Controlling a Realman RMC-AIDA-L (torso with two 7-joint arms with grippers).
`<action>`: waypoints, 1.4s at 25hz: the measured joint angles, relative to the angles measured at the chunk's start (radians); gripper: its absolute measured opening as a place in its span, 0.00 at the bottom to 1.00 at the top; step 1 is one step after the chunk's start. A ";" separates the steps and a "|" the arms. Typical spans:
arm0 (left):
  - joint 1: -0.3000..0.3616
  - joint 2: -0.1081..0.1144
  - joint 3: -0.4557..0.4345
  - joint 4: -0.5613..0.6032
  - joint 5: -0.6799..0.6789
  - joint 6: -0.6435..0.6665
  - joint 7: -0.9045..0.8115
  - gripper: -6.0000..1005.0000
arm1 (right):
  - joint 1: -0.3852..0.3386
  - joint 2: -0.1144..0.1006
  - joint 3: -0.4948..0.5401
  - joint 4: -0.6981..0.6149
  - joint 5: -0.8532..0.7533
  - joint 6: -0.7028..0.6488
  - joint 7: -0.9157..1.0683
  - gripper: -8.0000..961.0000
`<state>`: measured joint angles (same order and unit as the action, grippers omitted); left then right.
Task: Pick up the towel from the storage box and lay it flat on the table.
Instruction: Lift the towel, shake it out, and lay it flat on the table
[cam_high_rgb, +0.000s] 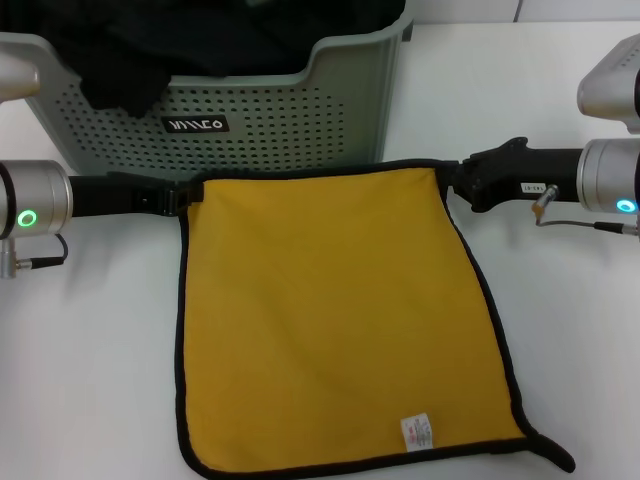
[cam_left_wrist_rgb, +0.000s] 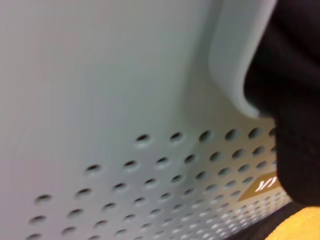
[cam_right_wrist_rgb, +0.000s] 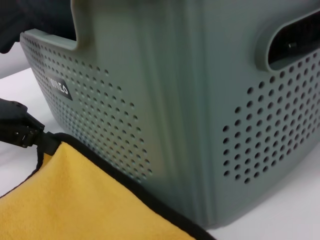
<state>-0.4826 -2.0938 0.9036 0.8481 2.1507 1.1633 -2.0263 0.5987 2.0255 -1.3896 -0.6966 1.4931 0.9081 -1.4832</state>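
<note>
I see the square yellow towel with black edging spread flat on the white tabletop; my left gripper and right gripper each pinch a far corner, just before the grey-green perforated storage box.

You're looking down at a plain, smooth white desk that shows around the towel and the box in the head view. Light falls evenly on it, with only soft shadows. Along the far edge at the upper right, a pale strip of surface lies beyond it, crossed by a thin seam.
</note>
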 joint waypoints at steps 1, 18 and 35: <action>0.000 0.000 0.000 0.000 0.000 0.000 0.000 0.04 | 0.000 0.000 0.000 0.000 0.000 0.000 0.000 0.03; -0.002 0.001 0.000 0.000 0.001 -0.002 0.000 0.04 | 0.009 0.001 0.001 -0.001 0.001 -0.005 0.003 0.04; -0.004 0.002 0.000 0.000 0.003 -0.001 -0.002 0.04 | 0.009 -0.002 0.007 -0.001 0.001 0.017 0.026 0.05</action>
<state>-0.4861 -2.0923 0.9035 0.8481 2.1542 1.1627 -2.0285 0.6077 2.0234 -1.3824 -0.6979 1.4941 0.9247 -1.4573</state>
